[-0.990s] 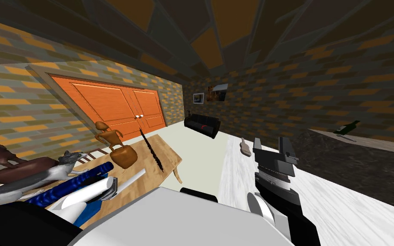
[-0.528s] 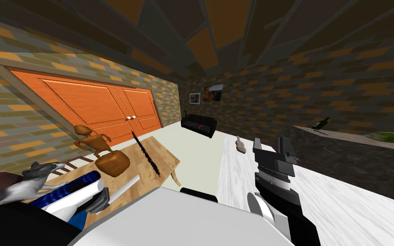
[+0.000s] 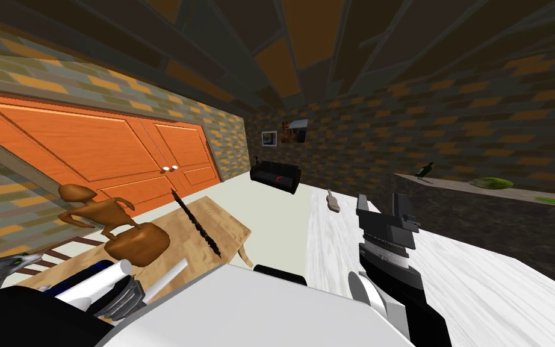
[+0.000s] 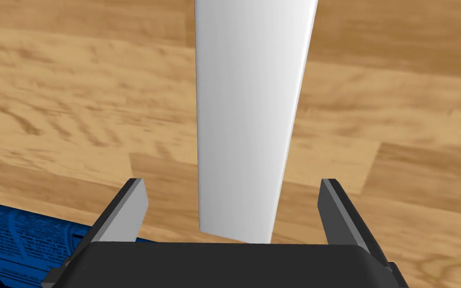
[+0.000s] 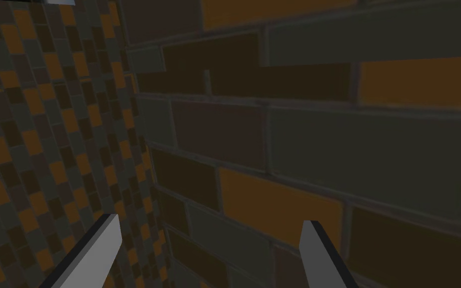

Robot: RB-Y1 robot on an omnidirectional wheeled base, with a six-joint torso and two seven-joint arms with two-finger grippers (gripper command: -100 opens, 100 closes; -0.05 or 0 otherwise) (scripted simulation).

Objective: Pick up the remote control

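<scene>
Remote control [image 4: 248, 120], far end cut off

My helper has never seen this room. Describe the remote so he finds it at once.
Before the orange doors stands a wooden table. The remote lies on its near part, at the open left pincer. It is the only plain white slab, beside a brown statue and a black stick.

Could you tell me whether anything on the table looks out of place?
Only the long dark rod lying across the wooden table: its far end seems to poke past the table's edge. The white remote control lies flat.
</scene>
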